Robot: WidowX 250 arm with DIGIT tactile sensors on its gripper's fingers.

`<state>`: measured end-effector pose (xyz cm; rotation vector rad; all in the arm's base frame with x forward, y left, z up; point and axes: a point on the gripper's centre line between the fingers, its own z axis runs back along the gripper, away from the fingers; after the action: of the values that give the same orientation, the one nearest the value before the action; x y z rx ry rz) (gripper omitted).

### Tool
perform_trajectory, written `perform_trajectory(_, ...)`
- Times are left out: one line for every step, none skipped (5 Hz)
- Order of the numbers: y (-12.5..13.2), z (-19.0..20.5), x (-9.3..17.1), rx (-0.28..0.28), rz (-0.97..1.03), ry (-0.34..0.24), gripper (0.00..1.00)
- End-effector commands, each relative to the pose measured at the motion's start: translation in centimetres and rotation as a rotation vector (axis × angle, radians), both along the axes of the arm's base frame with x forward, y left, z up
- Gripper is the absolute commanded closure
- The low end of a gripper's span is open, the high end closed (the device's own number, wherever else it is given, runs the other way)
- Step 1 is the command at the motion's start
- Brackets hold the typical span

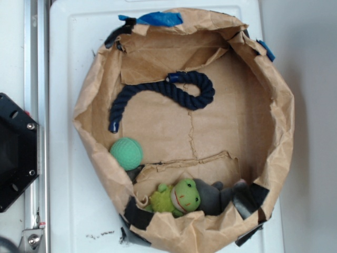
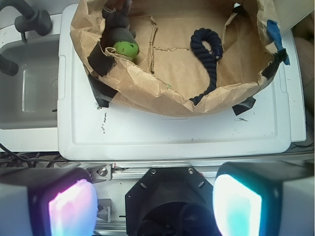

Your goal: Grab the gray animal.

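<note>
The gray animal [image 1: 213, 196] lies low in the brown paper basin [image 1: 274, 121], tucked against its crumpled wall and touching the green frog plush [image 1: 179, 197]. In the wrist view the gray animal [image 2: 118, 22] shows far off at the top left, just above the frog [image 2: 126, 47]. My gripper [image 2: 155, 206] is open, its two glowing pads [image 2: 71, 209] wide apart with nothing between them. It hovers over the robot's black base, well away from the basin. The exterior view does not show the gripper.
A dark navy rope [image 1: 174, 95] curls across the basin's floor, and a green ball [image 1: 126, 153] rests by its left wall. The basin stands on a white tabletop [image 2: 172, 132]. A grey sink [image 2: 27, 93] lies to the left, and the black robot base [image 1: 13, 153] sits beside the table.
</note>
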<state>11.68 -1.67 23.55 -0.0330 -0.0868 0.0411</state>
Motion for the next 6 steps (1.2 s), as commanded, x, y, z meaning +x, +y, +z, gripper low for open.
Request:
perform_trajectory(0.0, 0.0, 0.0, 0.000, 0.000, 0.000, 0.00)
perform_trajectory(-0.3, -1.0, 2.5, 0.005, 0.050, 0.005, 0.00)
perform_trajectory(-0.5, -2.4, 4.6, 0.025, 0.094, 0.000, 0.00)
perform_trajectory(0.0, -3.9, 6.0, 0.050, 0.119, -0.009, 0.00)
perform_trajectory(0.6, -5.4, 8.0, 0.028, 0.138, -0.036, 0.00)
perform_trajectory(0.9, -6.5, 9.8, 0.005, 0.174, -0.037, 0.00)
